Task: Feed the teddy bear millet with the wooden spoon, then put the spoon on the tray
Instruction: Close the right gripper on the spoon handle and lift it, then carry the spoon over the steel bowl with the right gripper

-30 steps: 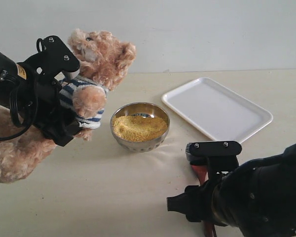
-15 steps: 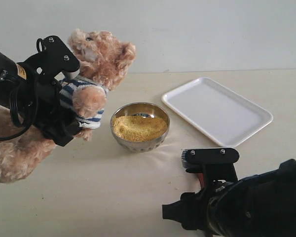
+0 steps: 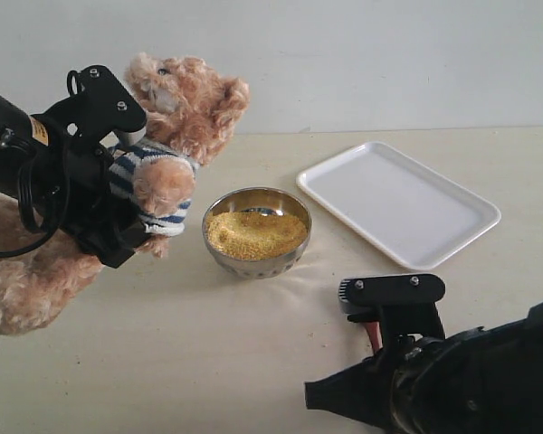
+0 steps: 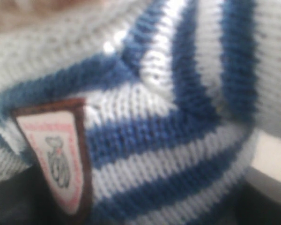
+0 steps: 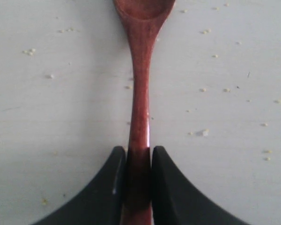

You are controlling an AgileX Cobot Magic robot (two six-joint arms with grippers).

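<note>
The exterior view overlooks the whole worktop (image 3: pixel 208 362), sharing the teddy bear (image 4: pixel 154 131) with the pressed-close left wrist view, and the wooden spoon (image 5: pixel 139 84) just ahead of the right tool (image 5: pixel 138 157) with the downward-facing right wrist view.

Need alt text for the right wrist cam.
Black fingers of the right hand clamp the handle of the reddish-brown wooden spoon, which lies on the pale table. Stray millet grains dot the table; the spoon's bowl is cut off by the frame.

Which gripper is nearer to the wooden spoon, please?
Right. The right gripper is clamped on the handle of the wooden spoon; the left gripper is across the table, holding the teddy bear.
</note>
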